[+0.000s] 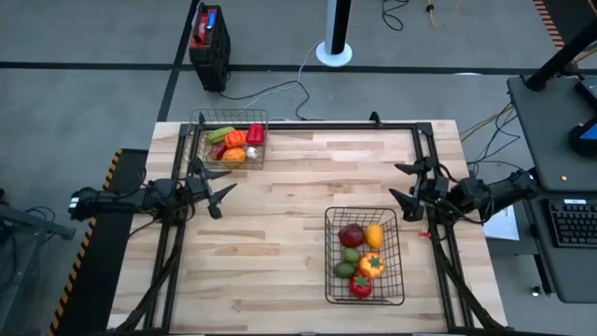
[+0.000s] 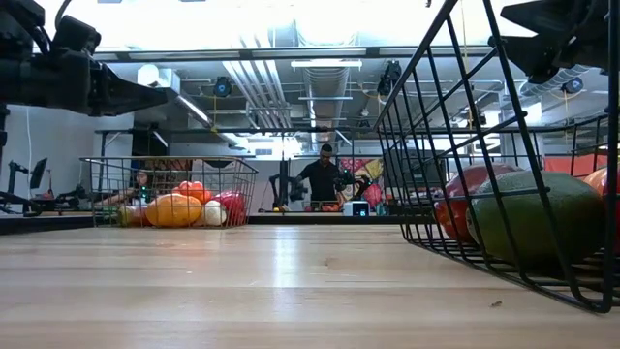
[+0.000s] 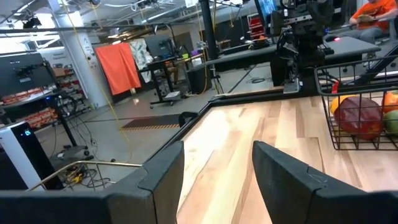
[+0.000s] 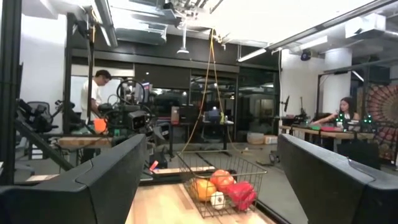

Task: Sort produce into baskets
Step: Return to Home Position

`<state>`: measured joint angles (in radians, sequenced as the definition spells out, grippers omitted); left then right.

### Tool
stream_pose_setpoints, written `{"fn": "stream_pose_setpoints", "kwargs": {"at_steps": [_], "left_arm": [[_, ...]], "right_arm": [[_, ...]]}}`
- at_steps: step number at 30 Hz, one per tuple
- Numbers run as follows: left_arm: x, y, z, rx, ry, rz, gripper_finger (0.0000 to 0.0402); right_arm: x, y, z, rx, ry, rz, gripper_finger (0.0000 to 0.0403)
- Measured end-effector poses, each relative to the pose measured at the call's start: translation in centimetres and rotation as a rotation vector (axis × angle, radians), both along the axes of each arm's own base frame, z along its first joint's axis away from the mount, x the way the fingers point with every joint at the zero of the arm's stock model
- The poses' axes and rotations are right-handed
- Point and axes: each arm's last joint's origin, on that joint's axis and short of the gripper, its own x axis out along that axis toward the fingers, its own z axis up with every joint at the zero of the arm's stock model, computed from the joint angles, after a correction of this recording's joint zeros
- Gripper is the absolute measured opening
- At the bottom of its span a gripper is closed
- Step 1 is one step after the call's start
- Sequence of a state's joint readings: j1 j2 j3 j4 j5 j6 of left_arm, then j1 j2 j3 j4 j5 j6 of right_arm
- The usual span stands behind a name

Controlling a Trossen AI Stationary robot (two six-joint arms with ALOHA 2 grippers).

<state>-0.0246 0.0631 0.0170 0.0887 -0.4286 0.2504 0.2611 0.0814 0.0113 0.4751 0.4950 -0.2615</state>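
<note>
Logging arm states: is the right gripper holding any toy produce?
No, the right gripper hangs open and empty near the larger black wire-mesh basket.

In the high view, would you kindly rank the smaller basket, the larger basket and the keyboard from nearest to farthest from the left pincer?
1. Smaller basket, far left, just beyond the left pincer.
2. Larger basket, right of centre, near side.
3. Keyboard, at the picture's far right edge.

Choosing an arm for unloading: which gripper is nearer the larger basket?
Right. The right gripper hangs open just off a corner of the larger basket; the left gripper, only partly open, sits across the table, close to the smaller basket.
</note>
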Motion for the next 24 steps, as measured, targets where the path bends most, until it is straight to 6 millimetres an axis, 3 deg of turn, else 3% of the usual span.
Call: {"fn": "stream_pose_setpoints", "kwargs": {"at_steps": [24], "left_arm": [[0.18, 0.00, -0.17, 0.001, 0.025, 0.000, 0.0174]], "right_arm": [[0.00, 0.00, 0.00, 0.000, 0.000, -0.001, 0.0354]]}}
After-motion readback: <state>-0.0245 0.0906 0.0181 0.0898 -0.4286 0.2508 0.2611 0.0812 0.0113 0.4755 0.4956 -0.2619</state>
